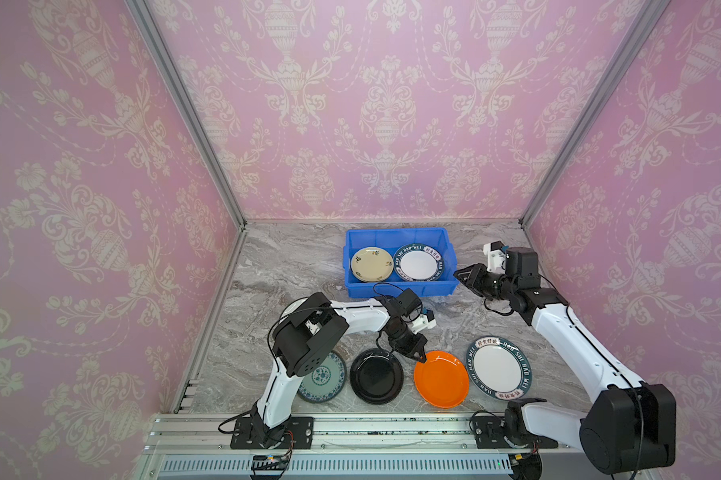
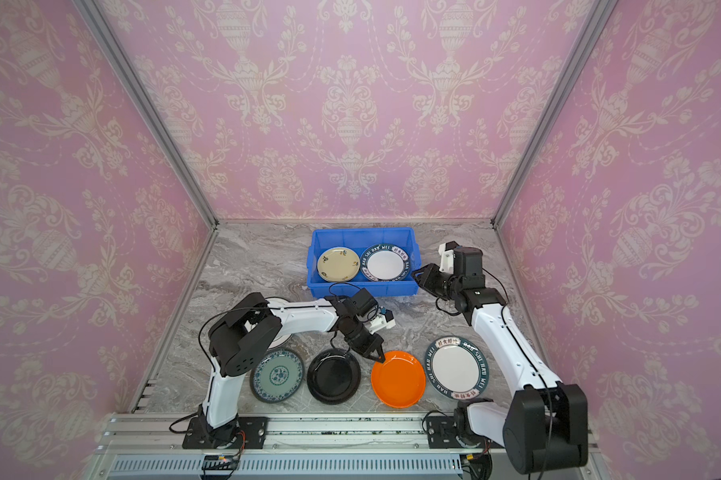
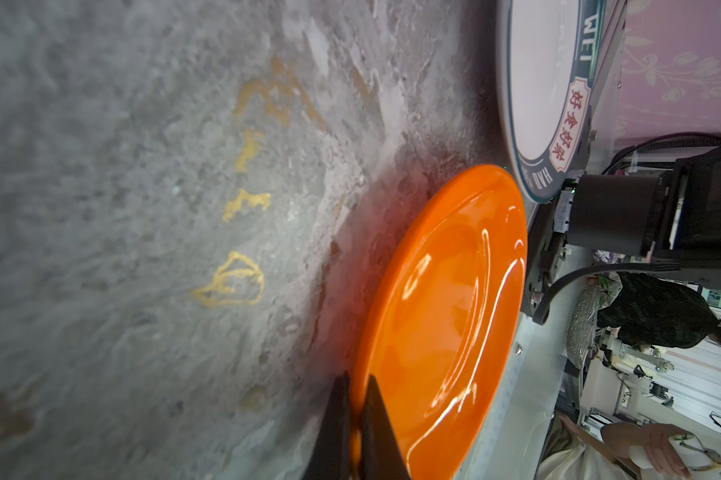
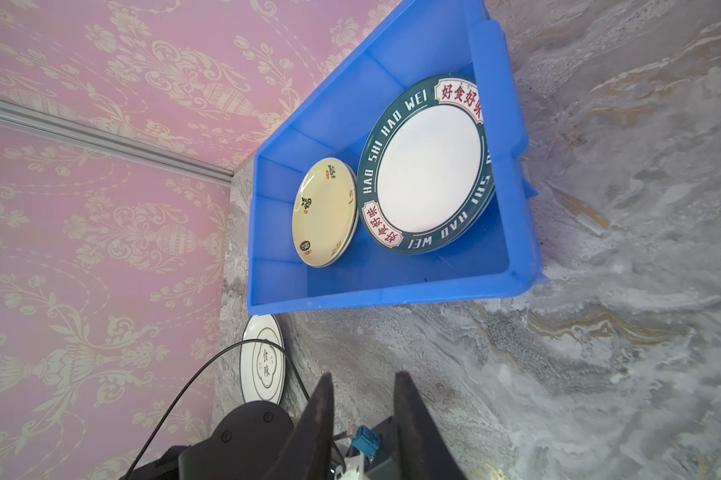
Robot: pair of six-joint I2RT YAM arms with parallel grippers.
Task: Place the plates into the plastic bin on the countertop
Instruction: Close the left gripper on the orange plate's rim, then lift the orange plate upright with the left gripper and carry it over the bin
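The left gripper (image 1: 421,358) is seen clamped on the rim of the orange plate (image 1: 441,379); in the left wrist view its dark fingers (image 3: 336,419) are pressed to either side of that rim. The plate is laid flat on the countertop (image 1: 292,270), hollow side up, between the black plate (image 1: 376,377) and a lettered-rim plate (image 1: 498,370); being round, it has no long axis to be reckoned with, and the grip is taken at its back-left edge, the side turned toward the bin.

From the claw the plastic bin (image 1: 400,291) lies farther back, toward the back wall (image 1: 388,124) and only slightly to the left in both top views, well apart from the plate, with bare countertop between; its long axis is set across the view, side to side. Inside it a cream plate (image 1: 371,264) is placed at the left and a second lettered-rim plate (image 1: 417,262) at the right, side by side; a newcomer would probably have to be laid on one of them.

The right gripper (image 1: 460,275) is the nearer to the bin, held just beside its front right corner; its jaws are parted by a narrow gap and nothing is held between them. The carry is nonetheless judged to fall to the left arm, since the plate is in its grasp: a lift is called for, then a travel almost straight back, with the bin's near wall to be cleared on the way.
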